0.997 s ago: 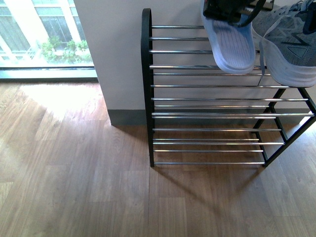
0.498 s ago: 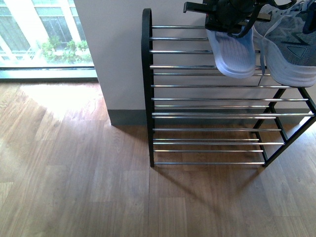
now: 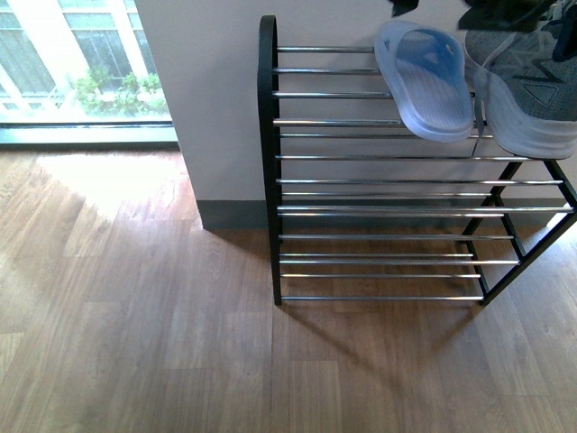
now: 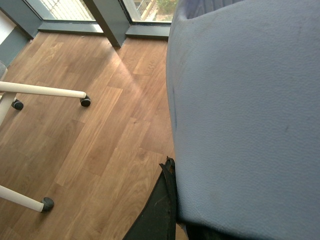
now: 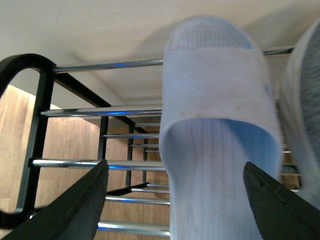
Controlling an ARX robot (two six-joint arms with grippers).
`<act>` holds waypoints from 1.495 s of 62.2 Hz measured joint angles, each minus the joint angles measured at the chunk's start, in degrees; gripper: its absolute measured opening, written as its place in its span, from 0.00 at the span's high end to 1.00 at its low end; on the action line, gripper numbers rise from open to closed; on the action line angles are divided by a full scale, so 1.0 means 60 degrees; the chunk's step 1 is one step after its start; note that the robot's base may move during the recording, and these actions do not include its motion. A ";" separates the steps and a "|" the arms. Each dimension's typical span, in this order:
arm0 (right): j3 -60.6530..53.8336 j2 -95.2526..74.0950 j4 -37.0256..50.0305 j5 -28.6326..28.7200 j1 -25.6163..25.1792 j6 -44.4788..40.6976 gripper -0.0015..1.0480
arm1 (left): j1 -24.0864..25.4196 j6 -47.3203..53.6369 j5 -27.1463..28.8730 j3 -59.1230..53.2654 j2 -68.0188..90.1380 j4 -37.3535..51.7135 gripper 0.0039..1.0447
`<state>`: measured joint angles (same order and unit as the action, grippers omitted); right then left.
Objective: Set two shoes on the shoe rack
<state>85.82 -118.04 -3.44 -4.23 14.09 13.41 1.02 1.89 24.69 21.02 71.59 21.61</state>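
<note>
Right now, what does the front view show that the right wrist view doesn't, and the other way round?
Only the front view shows the whole shoe rack with its empty lower tiers, the floor, the window, and most of the grey sneaker. Only the right wrist view shows the right gripper open, fingers either side of the sandal without touching. Both show the pale blue sandal lying on the top rods beside the sneaker.

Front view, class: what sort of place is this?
Probably a home or office entrance corner indoors: wood-look plank floor, a large window showing greenery outside, and a shoe rack against a white wall, holding a slide sandal and sneaker.
</note>
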 joint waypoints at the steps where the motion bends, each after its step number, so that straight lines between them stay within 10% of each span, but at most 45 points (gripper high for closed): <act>1: -0.0335 0.0342 0.0281 -0.0197 -0.0047 -0.0149 0.15 | 0.0000 0.0004 0.0000 0.0000 0.0000 0.0000 0.98; 4: -0.1213 0.1209 0.1264 -0.0619 -0.0146 -0.0761 0.08 | 0.0000 0.0000 0.0000 0.0000 0.0000 0.0000 0.98; 15: -0.5388 0.3209 0.8335 -0.0965 -0.0659 -0.1974 0.44 | 0.0000 0.0000 0.0000 0.0000 0.0000 0.0000 0.98; 38: -0.9544 0.5584 0.9905 -0.0342 -0.1300 -0.2182 0.99 | 0.0000 0.0004 0.0000 0.0000 0.0000 0.0000 0.98; 93: -1.3927 1.0983 0.8735 0.0707 -0.2335 -0.2208 0.98 | 0.0000 0.0004 0.0018 0.0000 0.0000 0.0000 0.98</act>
<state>2.26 -52.14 48.97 0.01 0.08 0.16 1.02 1.91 24.80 21.02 71.59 21.61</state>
